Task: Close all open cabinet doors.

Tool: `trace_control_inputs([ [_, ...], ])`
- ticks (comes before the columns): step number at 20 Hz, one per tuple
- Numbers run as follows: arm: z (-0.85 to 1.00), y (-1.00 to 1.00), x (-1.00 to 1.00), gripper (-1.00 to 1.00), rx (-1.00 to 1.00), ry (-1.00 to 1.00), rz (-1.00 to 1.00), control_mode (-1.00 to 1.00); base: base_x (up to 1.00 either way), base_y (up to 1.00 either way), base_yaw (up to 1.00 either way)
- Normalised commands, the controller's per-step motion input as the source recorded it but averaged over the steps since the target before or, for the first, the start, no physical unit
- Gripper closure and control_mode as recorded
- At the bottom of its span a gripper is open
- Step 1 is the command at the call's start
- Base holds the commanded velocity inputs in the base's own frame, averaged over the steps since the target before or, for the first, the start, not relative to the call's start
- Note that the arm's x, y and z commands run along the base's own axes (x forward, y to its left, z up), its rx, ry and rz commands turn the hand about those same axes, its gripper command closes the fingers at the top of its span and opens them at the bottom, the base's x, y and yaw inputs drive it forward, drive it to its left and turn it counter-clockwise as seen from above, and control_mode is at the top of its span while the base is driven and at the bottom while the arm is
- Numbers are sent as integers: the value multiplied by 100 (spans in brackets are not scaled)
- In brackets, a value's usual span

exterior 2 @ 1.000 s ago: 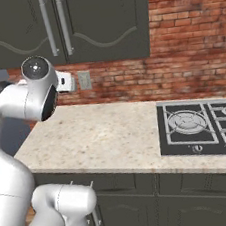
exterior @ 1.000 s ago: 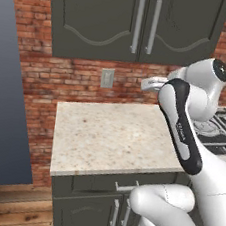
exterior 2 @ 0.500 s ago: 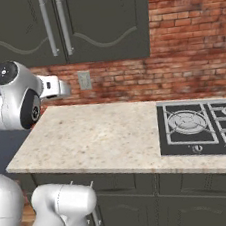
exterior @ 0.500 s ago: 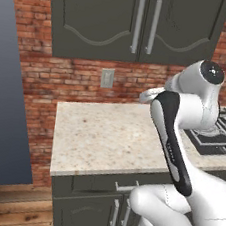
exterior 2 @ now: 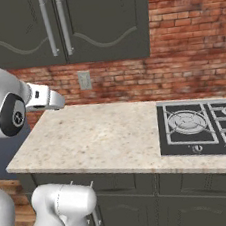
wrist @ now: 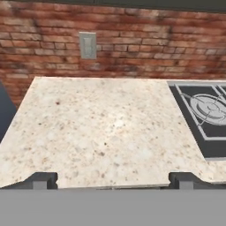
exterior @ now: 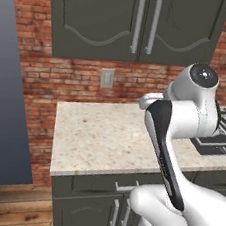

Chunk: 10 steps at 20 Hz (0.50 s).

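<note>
The gripper (wrist: pixel 113 178) hangs with its fingers spread wide and nothing between them, above the speckled countertop (wrist: pixel 106 128). Overhead, the upper cabinet doors (exterior: pixel 142 23) sit shut; the wall outlet (wrist: pixel 88 45) lies ahead.

My own arm hides part of the counter (exterior: pixel 96 138). The 2 upper cabinet doors (exterior: pixel 142 23) are cut off at the top edge.

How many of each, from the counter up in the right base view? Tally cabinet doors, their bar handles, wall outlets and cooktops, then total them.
upper cabinet doors: 2
vertical bar handles: 2
wall outlet: 1
cooktop: 1
Total: 6
</note>
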Motion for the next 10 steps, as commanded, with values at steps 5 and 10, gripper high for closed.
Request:
trace_control_inputs([
  [5, -6, 0, -21, -100, 4, 1, -7, -100, 0, 0, 0],
  [10, 0, 0, -4, -100, 2, 0, 0, -100, 0, 0, 0],
])
